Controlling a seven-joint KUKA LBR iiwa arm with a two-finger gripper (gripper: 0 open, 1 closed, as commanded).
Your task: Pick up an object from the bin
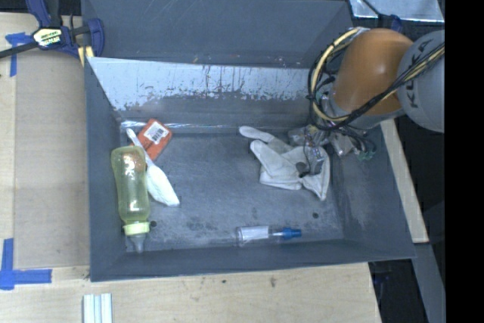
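Right side of bin (227, 26): jaws down on crumpled white cloth (281, 163). Apart or together: cannot tell, partly hidden under orange wrist cover (370, 72) and cables (327, 87). Far off: syringe (268, 234), bottle (131, 189).

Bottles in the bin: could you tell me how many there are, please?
1: the yellowish plastic bottle lies at the left side. The crumpled white cloth at right could hide small things.

- Gripper (314, 163): lower end merges with the crumpled white cloth (278, 163) at the bin's right; its outline cannot be traced.
- White cloth: right part covered by the gripper.
- Orange packet (155, 136): label print too small to read.
- White item (161, 187): beside the yellow-green bottle (131, 189); kind undeterminable.
- Clear tube with blue tip (266, 234): contents indistinct.
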